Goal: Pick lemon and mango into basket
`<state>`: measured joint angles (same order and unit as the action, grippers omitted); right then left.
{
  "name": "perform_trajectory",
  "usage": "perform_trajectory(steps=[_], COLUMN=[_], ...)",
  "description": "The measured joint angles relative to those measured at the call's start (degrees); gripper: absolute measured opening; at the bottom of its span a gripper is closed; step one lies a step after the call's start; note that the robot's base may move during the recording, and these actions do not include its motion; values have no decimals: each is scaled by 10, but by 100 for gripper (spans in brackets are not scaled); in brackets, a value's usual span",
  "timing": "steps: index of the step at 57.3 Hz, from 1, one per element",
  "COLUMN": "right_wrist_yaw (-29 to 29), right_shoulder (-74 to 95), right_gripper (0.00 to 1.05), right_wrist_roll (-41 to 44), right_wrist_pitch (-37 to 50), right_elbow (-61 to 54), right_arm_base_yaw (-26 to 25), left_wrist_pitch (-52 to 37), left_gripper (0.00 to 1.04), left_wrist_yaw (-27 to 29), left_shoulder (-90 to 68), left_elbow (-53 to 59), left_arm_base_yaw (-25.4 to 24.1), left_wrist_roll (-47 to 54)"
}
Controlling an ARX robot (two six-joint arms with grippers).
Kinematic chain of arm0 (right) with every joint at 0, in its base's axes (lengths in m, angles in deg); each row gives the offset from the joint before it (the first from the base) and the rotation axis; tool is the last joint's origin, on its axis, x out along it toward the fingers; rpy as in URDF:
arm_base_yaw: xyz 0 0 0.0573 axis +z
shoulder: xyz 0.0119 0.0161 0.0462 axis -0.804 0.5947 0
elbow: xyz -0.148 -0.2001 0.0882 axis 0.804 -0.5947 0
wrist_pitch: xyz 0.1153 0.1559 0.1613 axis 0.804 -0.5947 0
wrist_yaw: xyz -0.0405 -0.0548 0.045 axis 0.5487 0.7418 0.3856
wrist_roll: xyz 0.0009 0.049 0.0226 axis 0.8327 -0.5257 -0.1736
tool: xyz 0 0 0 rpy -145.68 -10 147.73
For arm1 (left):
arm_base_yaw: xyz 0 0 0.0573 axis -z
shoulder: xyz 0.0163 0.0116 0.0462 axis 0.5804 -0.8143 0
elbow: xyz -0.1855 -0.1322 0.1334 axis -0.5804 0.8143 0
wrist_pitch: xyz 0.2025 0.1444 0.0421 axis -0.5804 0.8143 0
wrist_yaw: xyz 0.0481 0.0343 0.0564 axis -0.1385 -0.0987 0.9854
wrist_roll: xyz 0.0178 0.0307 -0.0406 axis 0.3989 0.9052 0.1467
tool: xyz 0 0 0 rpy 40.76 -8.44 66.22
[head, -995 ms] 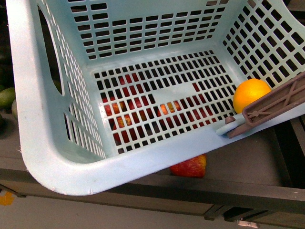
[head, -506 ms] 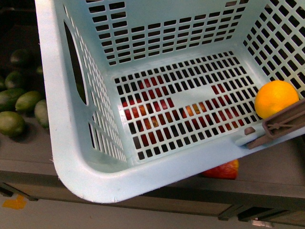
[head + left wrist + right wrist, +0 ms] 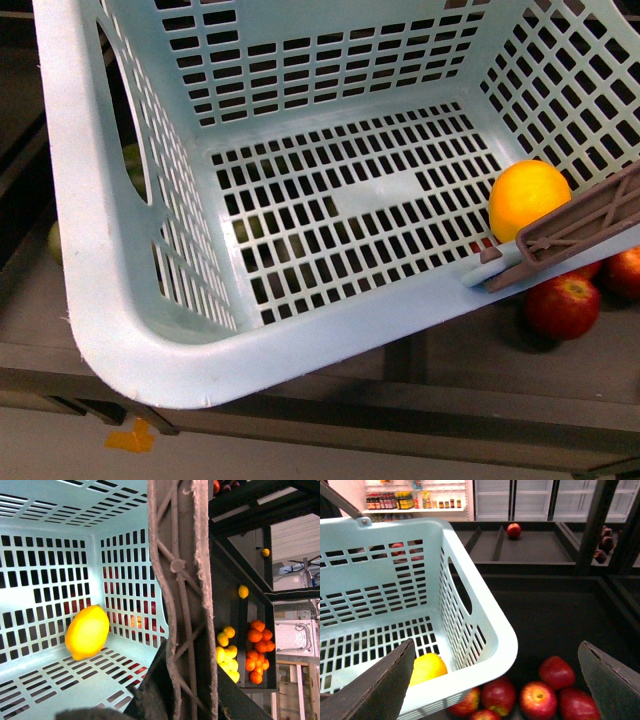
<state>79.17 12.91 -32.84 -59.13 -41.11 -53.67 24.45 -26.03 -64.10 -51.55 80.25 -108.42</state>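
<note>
The light teal basket (image 3: 120, 300) fills the front view, held tilted above a dark shelf. Inside it the yellow-orange lemon (image 3: 528, 200) rests in the floor's right corner, against the brown swing handle (image 3: 585, 225). The left wrist view shows the lemon (image 3: 87, 631) on the slotted floor and the handle (image 3: 182, 580) running close across the picture, with my left gripper (image 3: 172, 700) shut on it. My right gripper (image 3: 497, 685) hangs open beside the basket's outer corner (image 3: 490, 630), above red apples, with nothing between its fingers. The mango is out of view.
Red apples (image 3: 537, 700) lie on the dark shelf under and beside the basket, also apples (image 3: 563, 305) at the right. Pale green fruit (image 3: 58, 240) shows past the basket's left wall. Yellow fruit (image 3: 226, 652) and tangerines (image 3: 257, 650) sit in shelf bins. The shelf's front edge (image 3: 400, 400) runs below.
The basket has shifted left in the front view. Red fruit under its floor gave way to green, and red apples appeared at the right. The lemon stayed in its corner.
</note>
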Motion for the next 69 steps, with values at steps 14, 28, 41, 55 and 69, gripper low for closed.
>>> perform_trajectory(steps=[14, 28, 41, 55, 69], right_wrist_yaw=[0, 0, 0, 0, 0], right_shoulder=[0, 1, 0, 0, 0], right_gripper=[96, 96, 96, 96, 96], right_wrist_roll=[0, 0, 0, 0, 0], right_wrist_pitch=[0, 0, 0, 0, 0], right_elbow=[0, 0, 0, 0, 0], right_arm_base_yaw=[0, 1, 1, 1, 1], left_wrist_pitch=[0, 0, 0, 0, 0], left_gripper=[7, 7, 7, 7, 7], left_wrist_yaw=[3, 2, 2, 2, 2], left_shoulder=[0, 0, 0, 0, 0], left_elbow=[0, 0, 0, 0, 0], left_arm_base_yaw=[0, 0, 0, 0, -1], left_wrist_roll=[1, 0, 0, 1, 1])
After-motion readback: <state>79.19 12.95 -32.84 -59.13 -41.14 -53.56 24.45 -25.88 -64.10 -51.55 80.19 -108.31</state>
